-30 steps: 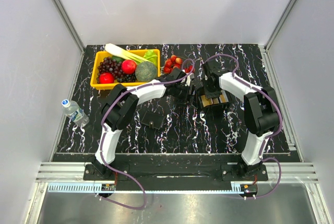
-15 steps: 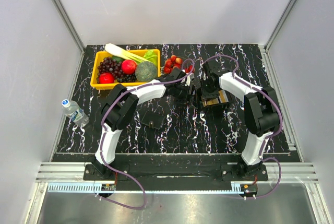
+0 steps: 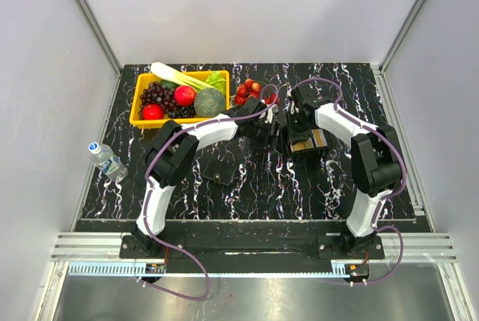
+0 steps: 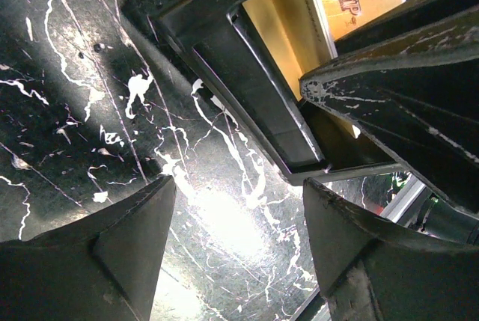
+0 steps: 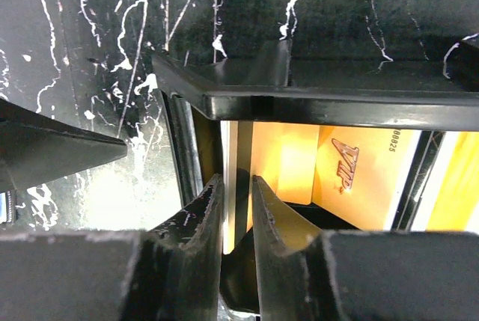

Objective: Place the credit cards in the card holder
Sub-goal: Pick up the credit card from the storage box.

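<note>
Several gold credit cards (image 5: 359,171) lie in a black open tray (image 5: 314,104), also seen as credit cards (image 3: 314,140) from above. My right gripper (image 5: 238,190) reaches down into the tray's left end. Its jaws stand a narrow gap apart, open, and a card's bright edge (image 5: 230,164) runs upright between them along the tray wall. My left gripper (image 4: 239,239) hovers open over bare table beside the tray's corner (image 4: 247,104), holding nothing. The black card holder (image 3: 218,173) lies on the table nearer the left arm, away from both grippers.
A yellow basket (image 3: 135,114) of fruit and vegetables stands at the back left, with red fruit (image 3: 251,90) beside it. A water bottle (image 3: 107,159) stands at the table's left edge. The two grippers are close together near the table's middle.
My right gripper has edged slightly left into the tray's end. The left arm has hardly moved.
</note>
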Action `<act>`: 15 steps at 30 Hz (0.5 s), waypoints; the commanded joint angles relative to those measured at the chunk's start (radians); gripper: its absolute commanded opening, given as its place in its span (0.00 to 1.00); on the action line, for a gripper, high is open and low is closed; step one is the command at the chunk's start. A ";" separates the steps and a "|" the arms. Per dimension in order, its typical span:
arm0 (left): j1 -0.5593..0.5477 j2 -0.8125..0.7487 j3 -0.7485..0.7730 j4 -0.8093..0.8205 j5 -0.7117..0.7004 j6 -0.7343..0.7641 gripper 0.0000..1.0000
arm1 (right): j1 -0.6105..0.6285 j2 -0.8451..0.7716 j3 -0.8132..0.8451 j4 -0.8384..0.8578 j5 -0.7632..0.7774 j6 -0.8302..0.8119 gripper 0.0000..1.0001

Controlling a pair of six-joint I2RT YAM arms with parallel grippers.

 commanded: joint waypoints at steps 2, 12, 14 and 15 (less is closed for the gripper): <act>0.007 -0.032 -0.008 0.034 0.015 0.003 0.72 | 0.005 -0.006 0.026 0.026 -0.063 0.025 0.18; 0.009 -0.036 -0.016 0.040 0.017 0.001 0.72 | -0.015 -0.004 0.026 0.031 -0.160 0.033 0.23; 0.010 -0.038 -0.017 0.040 0.017 0.001 0.72 | -0.021 0.000 0.026 0.032 -0.178 0.037 0.24; 0.009 -0.040 -0.017 0.040 0.017 -0.001 0.72 | -0.023 0.000 0.026 0.032 -0.188 0.042 0.24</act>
